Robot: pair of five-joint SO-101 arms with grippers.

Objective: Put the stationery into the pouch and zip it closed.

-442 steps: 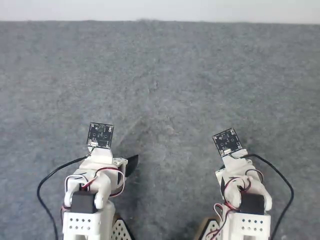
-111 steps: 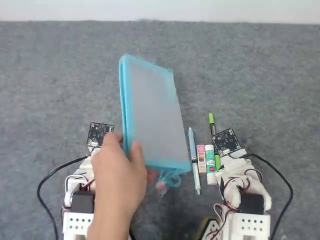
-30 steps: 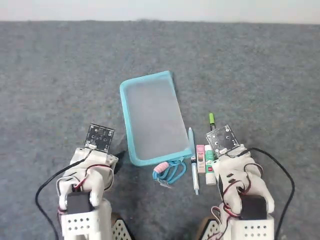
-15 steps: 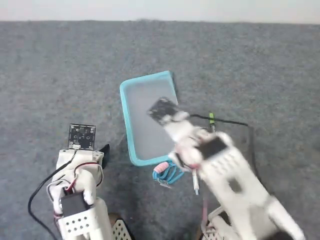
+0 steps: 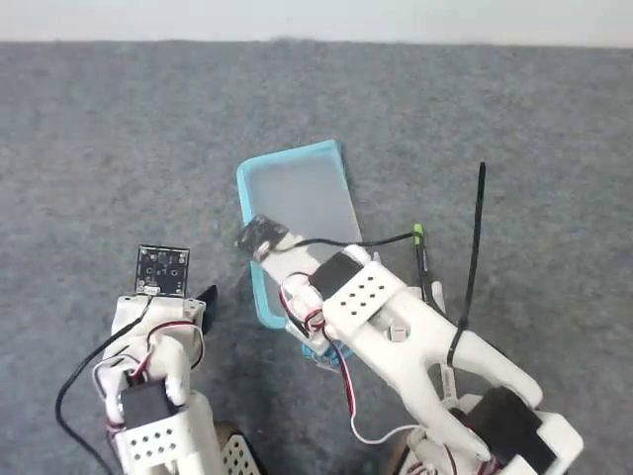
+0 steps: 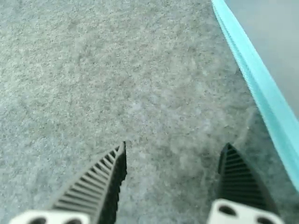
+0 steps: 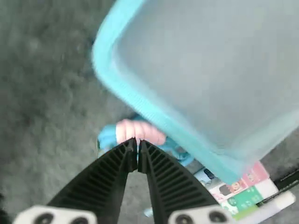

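Left gripper (image 6: 175, 147) is spread wide over the grey felt table cover (image 5: 109, 139), just left of the translucent teal-edged pouch (image 5: 297, 188). Right gripper (image 7: 137, 140) is fully closed at the pink ribbed charm (image 7: 149, 131) by the pouch's near corner; it holds nothing. The right wrist view shows pink and green stationery sticks (image 7: 243, 186) there; in the high view the arm lies across that corner. Green-tipped pen (image 5: 419, 237) lies right of the pouch. Pale wall (image 5: 316, 20) is at the far edge.

The table (image 5: 119, 129) has a grey, felt-like covering. The pouch (image 5: 297, 193), translucent with a turquoise border, lies flat near the centre. A pink-and-blue strap (image 7: 135, 132) lies at its near corner. Just right of the pouch lie a green pen (image 5: 421, 259) and small stationery packs (image 7: 243, 184).
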